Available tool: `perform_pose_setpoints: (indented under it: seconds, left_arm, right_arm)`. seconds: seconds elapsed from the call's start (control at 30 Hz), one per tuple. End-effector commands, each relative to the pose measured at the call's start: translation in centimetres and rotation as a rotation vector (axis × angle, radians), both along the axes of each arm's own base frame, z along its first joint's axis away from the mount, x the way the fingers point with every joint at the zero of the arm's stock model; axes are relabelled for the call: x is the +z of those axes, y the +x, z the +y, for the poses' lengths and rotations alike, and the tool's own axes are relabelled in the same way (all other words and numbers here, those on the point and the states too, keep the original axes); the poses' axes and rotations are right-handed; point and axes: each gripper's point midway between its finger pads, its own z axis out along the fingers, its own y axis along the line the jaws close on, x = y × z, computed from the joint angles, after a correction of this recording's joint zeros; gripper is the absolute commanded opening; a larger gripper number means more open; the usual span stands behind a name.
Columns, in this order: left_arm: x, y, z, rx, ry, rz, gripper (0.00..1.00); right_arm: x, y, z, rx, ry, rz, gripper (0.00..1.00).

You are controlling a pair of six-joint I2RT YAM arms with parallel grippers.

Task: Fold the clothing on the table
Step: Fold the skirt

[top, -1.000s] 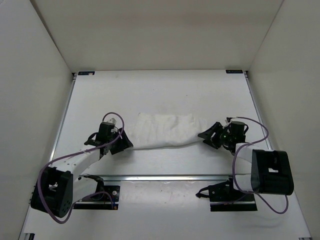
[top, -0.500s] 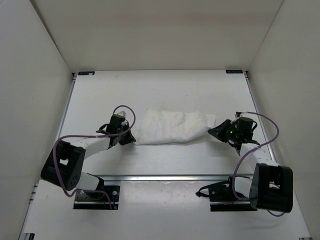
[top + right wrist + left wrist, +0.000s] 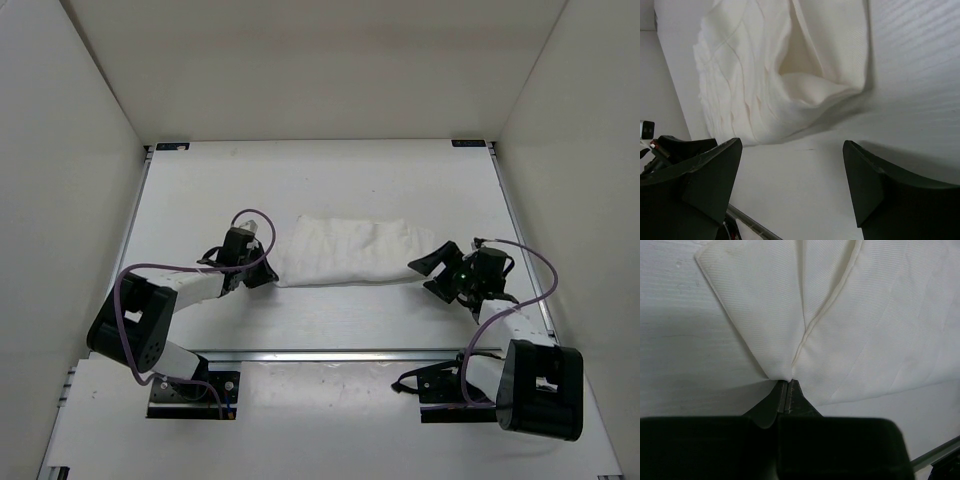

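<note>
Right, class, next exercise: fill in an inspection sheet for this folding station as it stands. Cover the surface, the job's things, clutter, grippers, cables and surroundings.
Surface: white table, flat, with metal rails along its edges.
Job's things: white clothing lies bunched in a long creased band across the middle of the table.
Clutter: nothing seen.
Grippers: left gripper is shut on the clothing's left end. Right gripper is open just short of the right end, holding nothing.
Cables: purple cables loop off both arms; the left loop sits near the cloth's left end.
Surroundings: plain white walls on three sides.
</note>
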Motion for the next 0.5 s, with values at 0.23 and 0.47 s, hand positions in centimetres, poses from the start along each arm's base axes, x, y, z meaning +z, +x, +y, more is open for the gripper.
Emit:
perform_pose_setpoints:
  seconds: [0.23, 0.47]
  left_arm:
    - [-0.1, -0.6, -0.2, -0.007, -0.037, -0.001, 0.0]
    - [-0.4, -1.0, -0.3, -0.02, -0.031, 0.011, 0.0]
  right_arm:
    - [-1.6, 1.1, -0.8, -0.091, 0.063, 0.007, 0.79]
    - [-3.0, 2.2, -1.2, -0.108, 0.084, 0.047, 0.31]
